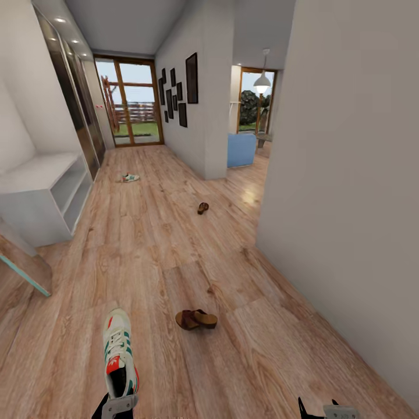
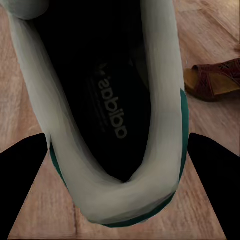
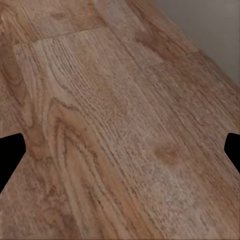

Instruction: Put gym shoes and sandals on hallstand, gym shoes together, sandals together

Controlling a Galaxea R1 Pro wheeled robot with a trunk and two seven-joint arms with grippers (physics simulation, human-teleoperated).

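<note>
Light-brown wood-plank corridor floor (image 1: 174,244) carries three of the four shoes, and nothing is racked yet on the pale grey hallstand (image 1: 43,198), far ahead of the left tool (image 1: 116,404). Held in that tool is a cream lace-up gym shoe (image 1: 119,352); beside it, a dark-brown leather sandal (image 1: 196,319).

Left wrist view: closed fingers grip the shoe's heel (image 2: 115,150) from both sides.

Right wrist view: the right tool (image 3: 120,150) hangs spread above bare planks.

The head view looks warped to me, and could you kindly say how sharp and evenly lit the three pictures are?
Head view: wide-angle stretch, walls lean, far gym shoe tiny and soft, bright glare on the corridor floor by the doorway. Left wrist view: near gym shoe close, its inside dark, edges soft. Right wrist view: evenly lit, slightly blurred wood grain.
</note>
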